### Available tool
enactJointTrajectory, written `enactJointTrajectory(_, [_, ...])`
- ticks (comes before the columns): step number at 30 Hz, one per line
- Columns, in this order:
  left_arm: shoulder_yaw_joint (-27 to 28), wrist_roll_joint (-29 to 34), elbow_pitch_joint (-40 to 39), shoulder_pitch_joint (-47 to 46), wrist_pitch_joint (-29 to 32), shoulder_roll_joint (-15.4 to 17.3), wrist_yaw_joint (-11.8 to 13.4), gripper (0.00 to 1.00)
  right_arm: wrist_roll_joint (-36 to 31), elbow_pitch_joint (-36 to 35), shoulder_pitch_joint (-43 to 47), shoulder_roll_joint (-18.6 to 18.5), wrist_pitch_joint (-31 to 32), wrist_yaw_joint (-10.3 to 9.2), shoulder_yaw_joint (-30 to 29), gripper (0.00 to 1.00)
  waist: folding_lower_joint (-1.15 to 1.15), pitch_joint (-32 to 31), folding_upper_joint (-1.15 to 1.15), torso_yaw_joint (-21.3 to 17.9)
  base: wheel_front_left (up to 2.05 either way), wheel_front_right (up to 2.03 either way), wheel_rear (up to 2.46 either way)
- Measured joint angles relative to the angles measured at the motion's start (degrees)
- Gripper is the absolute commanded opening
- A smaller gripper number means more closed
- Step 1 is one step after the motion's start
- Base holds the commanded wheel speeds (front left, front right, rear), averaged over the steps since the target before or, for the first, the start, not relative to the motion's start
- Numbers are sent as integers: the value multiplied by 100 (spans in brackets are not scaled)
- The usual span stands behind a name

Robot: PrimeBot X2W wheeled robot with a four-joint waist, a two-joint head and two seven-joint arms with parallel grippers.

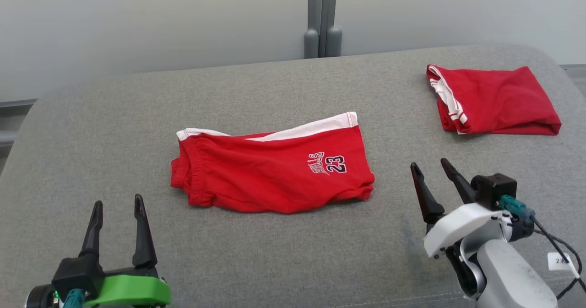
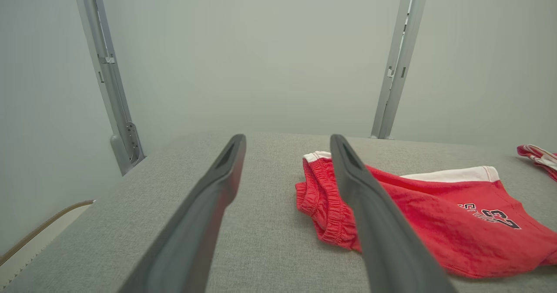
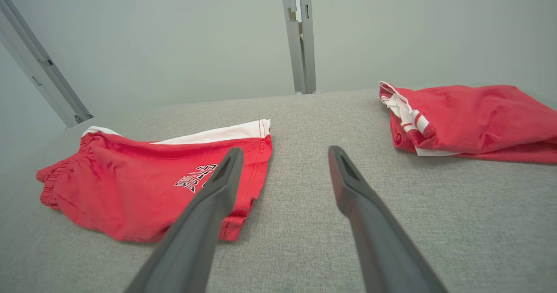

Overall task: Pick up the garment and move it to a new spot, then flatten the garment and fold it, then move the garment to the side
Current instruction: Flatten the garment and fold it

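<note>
Shorts (image 1: 270, 170) (untouched) near left gripper (image 1: 117, 199)

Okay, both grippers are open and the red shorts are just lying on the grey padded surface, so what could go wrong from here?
1. The red jersey shorts with white trim and a printed 23 seem to lie in layers. The open left gripper or right gripper may pinch only the top layer, so they could bunch when lifted.
2. A folded red garment with white stripes sits at the far right. Shorts moved that way could land on it.
</note>
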Motion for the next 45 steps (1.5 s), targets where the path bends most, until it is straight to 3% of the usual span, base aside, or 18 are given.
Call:
enactJointTrajectory(9, [205, 169, -77, 426, 0, 15, -98, 100, -943, -832, 823, 411, 1, 0, -818, 100, 0, -208, 0, -257, 0, 0, 0])
enactJointTrajectory(20, [237, 422, -25, 632, 0, 229, -97, 100, -1430, -1479, 1382, 657, 308, 0, -1452, 100, 0, -274, 0, -350, 0, 0, 0])
enactJointTrajectory(45, [187, 355, 30, 674, 0, 292, -152, 100, -1458, -1902, 1553, 781, 590, 0, -1382, 100, 0, -285, 0, -266, 0, 0, 0])
